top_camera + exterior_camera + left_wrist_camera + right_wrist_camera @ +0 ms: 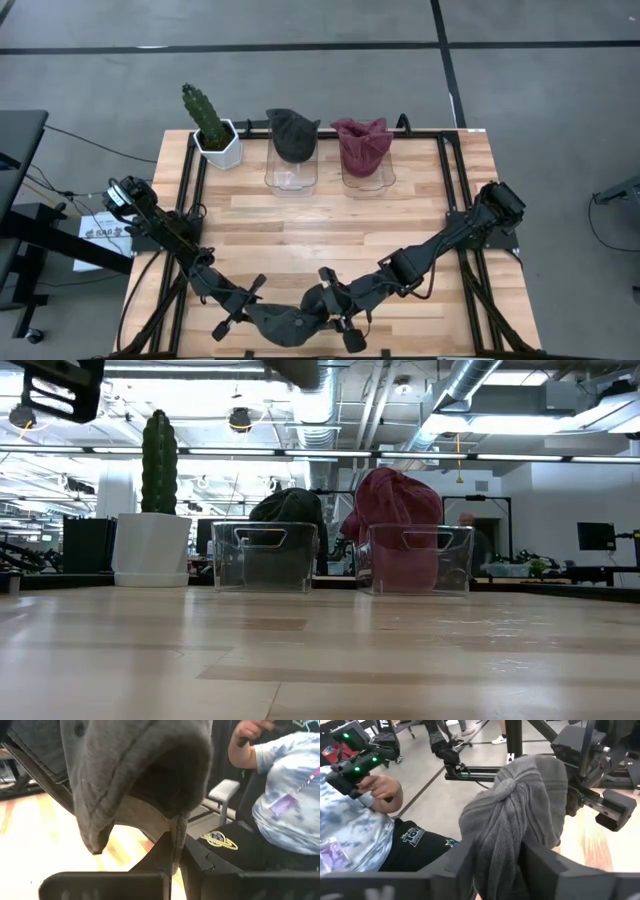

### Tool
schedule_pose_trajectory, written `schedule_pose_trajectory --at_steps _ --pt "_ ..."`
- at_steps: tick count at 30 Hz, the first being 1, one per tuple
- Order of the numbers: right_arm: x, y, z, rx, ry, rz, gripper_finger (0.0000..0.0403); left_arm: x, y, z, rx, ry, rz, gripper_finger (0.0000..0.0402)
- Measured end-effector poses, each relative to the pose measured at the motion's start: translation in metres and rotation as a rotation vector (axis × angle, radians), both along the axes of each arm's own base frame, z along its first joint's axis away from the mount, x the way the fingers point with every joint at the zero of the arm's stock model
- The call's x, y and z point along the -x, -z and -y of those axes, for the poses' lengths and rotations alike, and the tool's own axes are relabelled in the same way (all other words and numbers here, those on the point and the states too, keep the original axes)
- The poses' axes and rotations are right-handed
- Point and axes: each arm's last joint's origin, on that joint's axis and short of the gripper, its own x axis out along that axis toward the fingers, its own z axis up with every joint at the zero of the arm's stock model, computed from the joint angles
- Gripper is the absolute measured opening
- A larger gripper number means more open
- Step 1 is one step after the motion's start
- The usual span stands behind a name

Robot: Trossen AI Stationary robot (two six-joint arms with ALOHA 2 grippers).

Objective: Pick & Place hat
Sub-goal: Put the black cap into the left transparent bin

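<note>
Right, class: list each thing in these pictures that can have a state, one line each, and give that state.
grey hat: off the table's surface, held between both grippers at the near edge.
left gripper: shut on the grey hat.
right gripper: fingers around the grey hat's bunched fabric.
left clear bin: upright, holding a dark hat.
right clear bin: upright, holding a maroon hat.
cactus: upright in its white pot.

You see a cactus [204, 112] in a white pot [219, 146] at the upper left of the wooden surface [330, 222]. In the right wrist view, a person [355, 837] in a tie-dye shirt sits at the left, holding a controller [357, 750].
</note>
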Motion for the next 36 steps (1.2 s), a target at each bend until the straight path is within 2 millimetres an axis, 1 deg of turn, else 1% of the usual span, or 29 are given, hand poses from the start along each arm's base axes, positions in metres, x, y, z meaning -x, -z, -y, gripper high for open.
schedule_pose_trajectory --at_steps 2,5,6,7,11,14,18,23,28,33,36 --pt "0.000 0.000 0.000 0.009 0.003 0.006 0.0104 -0.001 -0.002 -0.001 0.013 -0.009 0.011 0.0015" --pt "0.001 0.000 -0.001 0.067 0.036 0.034 0.0032 -0.004 -0.003 -0.003 0.021 -0.025 0.019 0.0015" --pt "0.001 0.000 -0.002 0.086 0.044 0.043 0.0016 -0.006 -0.003 -0.005 0.025 -0.033 0.022 0.0015" --pt "0.002 0.000 -0.002 0.096 0.054 0.049 0.0012 -0.007 -0.004 -0.006 0.029 -0.042 0.025 0.0016" --pt "0.001 0.000 -0.001 0.098 0.059 0.053 0.0004 -0.016 -0.007 -0.013 0.044 -0.082 0.037 0.0036" --pt "0.000 0.001 0.002 0.098 0.070 0.039 0.0003 -0.022 -0.013 -0.019 0.062 -0.115 0.055 0.0063" --pt "-0.001 0.003 0.006 0.115 0.099 0.016 0.0002 -0.024 -0.019 -0.024 0.086 -0.132 0.042 0.0102" --pt "-0.002 0.005 0.012 0.142 0.129 -0.041 0.0001 -0.019 -0.019 -0.026 0.071 -0.136 -0.084 0.0143" --pt "-0.001 0.003 0.014 0.174 0.170 -0.084 0.0001 -0.008 -0.016 -0.026 0.041 -0.126 -0.217 0.0166" --pt "0.001 -0.005 0.014 0.172 0.179 -0.115 0.0001 0.001 -0.024 -0.026 0.043 -0.109 -0.247 0.0172" --pt "0.002 -0.005 0.015 0.175 0.190 -0.144 0.0000 0.007 -0.035 -0.027 0.068 -0.086 -0.215 0.0173"
